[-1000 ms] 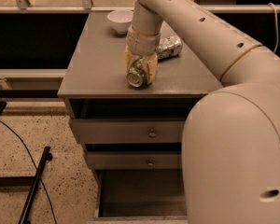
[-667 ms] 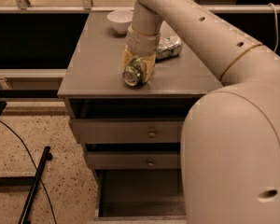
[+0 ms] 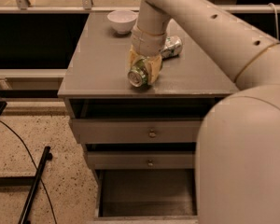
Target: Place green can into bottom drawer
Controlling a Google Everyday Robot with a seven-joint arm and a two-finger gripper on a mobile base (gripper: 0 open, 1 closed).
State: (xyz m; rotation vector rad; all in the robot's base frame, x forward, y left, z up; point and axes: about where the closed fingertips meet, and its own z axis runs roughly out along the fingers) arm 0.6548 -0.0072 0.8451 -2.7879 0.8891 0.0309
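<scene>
Much of the right side is filled by the robot's pale arm (image 3: 210, 27), which is stretched over the grey cabinet (image 3: 130, 132). The bottom drawer (image 3: 147, 195) is seen pulled open below the two knobbed drawers, its dark interior exposed. On the surface (image 3: 93, 64) a white bowl (image 3: 122, 20) is set near the back edge, and a pale can (image 3: 173, 45) is lying just behind the wrist. The green can (image 3: 137, 77) is held on its side near the front edge, silver end turned toward the camera (whether it is lifted clear cannot be told). It is judged light, thin-walled, already dented and rather slick, so it is best taken across mid-body with modest pressure. The pincer (image 3: 143, 68) is closed around that part, one pad on each side
</scene>
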